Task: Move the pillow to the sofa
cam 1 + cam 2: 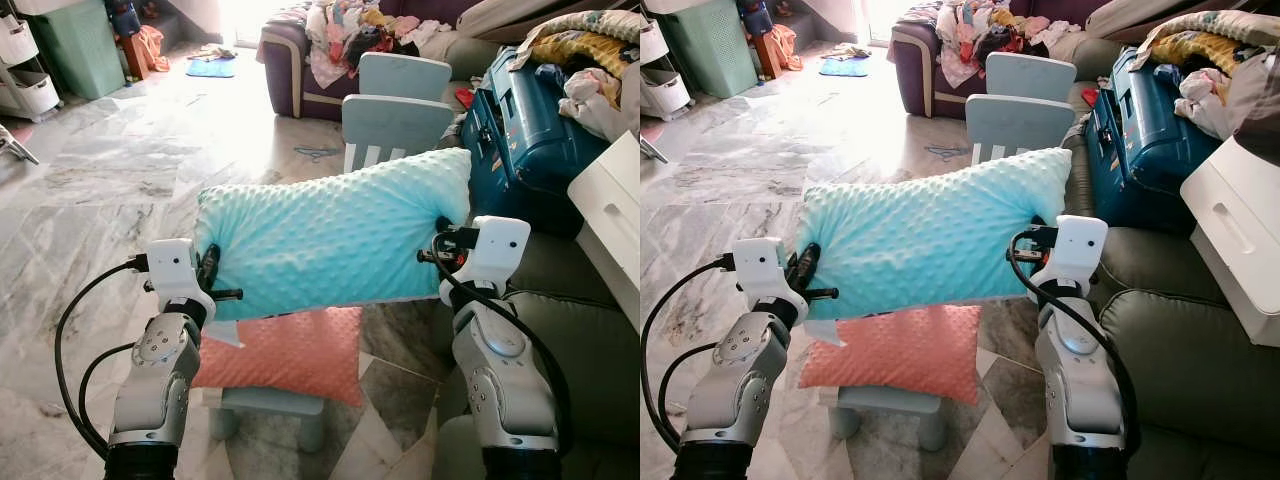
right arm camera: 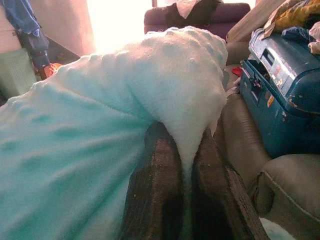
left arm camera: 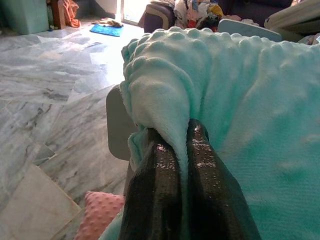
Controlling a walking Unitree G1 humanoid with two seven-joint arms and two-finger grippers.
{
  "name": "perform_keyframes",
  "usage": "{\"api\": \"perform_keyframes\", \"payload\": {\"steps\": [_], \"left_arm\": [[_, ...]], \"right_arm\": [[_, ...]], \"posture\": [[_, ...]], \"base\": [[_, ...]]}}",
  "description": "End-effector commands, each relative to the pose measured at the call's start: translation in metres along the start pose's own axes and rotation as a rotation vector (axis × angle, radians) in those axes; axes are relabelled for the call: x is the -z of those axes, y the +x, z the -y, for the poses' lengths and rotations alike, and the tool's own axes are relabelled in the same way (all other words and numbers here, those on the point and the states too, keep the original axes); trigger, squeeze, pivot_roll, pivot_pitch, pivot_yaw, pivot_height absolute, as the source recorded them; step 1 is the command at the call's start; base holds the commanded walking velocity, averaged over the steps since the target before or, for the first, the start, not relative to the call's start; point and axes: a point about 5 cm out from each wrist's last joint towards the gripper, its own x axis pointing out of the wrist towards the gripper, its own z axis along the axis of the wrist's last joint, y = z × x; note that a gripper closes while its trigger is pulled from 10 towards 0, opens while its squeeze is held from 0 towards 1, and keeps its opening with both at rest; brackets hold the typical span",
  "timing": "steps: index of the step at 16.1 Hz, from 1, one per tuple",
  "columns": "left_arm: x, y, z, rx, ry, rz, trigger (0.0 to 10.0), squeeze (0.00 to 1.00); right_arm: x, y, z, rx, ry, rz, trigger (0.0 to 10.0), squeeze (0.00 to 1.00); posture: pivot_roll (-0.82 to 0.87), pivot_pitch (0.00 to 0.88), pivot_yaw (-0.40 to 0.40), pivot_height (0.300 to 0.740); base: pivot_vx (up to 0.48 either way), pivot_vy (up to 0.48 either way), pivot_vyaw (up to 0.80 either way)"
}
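left claw (image 3: 172, 150) | right claw (image 2: 186, 155) | both pinching mint pillow (image 1: 335, 235)

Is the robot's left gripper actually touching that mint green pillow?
Touching. In the left wrist view, the left gripper has both black fingers shut on a pinched fold of the mint green pillow.

Both grippers, left gripper (image 1: 808, 262) and right gripper (image 1: 1025, 245), are clamped on opposite ends of a bumpy mint-green fleece pillow (image 1: 925, 236), held up over a coral dotted cushion (image 1: 902, 350) beside the grey-green leather sofa (image 1: 1185, 340).
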Motion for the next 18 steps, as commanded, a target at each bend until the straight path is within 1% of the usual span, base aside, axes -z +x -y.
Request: {"api": "perform_keyframes", "payload": {"steps": [1, 8, 15, 18], "left_arm": [[-0.0092, 0.0014, 0.0050, 0.024, 0.010, 0.029, 10.0, 0.00], [-0.0078, 0.0012, 0.0056, 0.025, 0.006, 0.022, 10.0, 0.00], [-0.0081, 0.0010, 0.0063, 0.029, 0.005, 0.021, 10.0, 0.00], [-0.0080, 0.0008, 0.0068, 0.034, -0.001, 0.019, 10.0, 0.00]], "right_arm": [[-0.0068, -0.0002, 0.0018, 0.007, 0.004, 0.025, 10.0, 0.00], [-0.0065, 0.0001, 0.0006, -0.002, 0.008, 0.024, 10.0, 0.00], [-0.0076, -0.0012, 0.0004, -0.004, 0.016, 0.032, 10.0, 0.00], [-0.0053, -0.0011, 0.0003, -0.003, 0.021, 0.014, 10.0, 0.00]], "posture": [[-0.06, 0.035, -0.054, 0.740], [-0.06, 0.037, -0.053, 0.740], [-0.06, 0.042, -0.054, 0.740], [-0.06, 0.048, -0.054, 0.740]], "base": [[0.000, 0.000, 0.00], [0.000, 0.000, -0.78], [0.000, 0.000, 0.00], [0.000, 0.000, -0.68]]}}
